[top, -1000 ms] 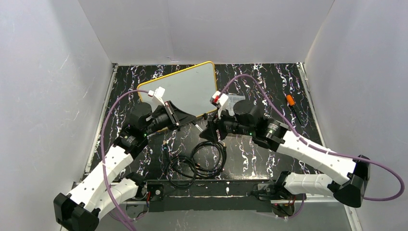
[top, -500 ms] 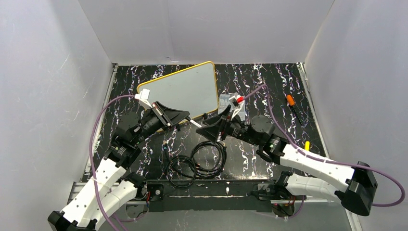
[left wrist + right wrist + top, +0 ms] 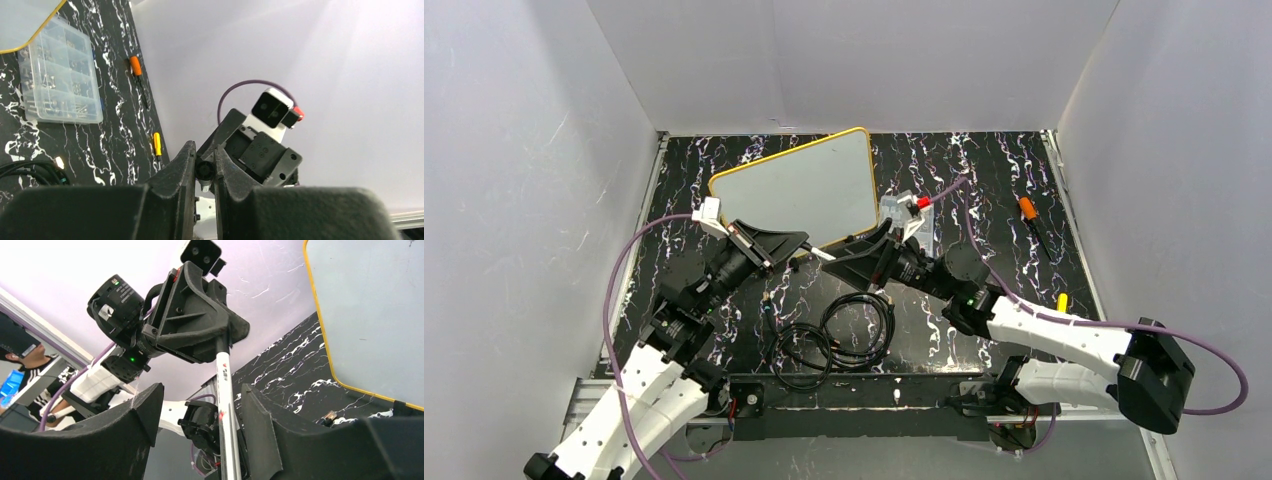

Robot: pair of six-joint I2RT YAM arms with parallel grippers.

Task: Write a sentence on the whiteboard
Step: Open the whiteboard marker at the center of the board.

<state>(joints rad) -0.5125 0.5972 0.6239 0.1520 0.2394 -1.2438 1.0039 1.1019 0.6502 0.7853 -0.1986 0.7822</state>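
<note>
Clamping a marker (image 3: 825, 255), the left hand (image 3: 808, 242) faces the right hand (image 3: 838, 263), spread around it; whiteboard (image 3: 809, 185) just beyond both.

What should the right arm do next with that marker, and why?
Probably close the right gripper on the marker. The left gripper is shut on one end of it, the free length runs between the right gripper's open fingers, and the whiteboard looks blank. A second grip would likely let the arms uncap it or hand it over; I cannot tell which.
</note>
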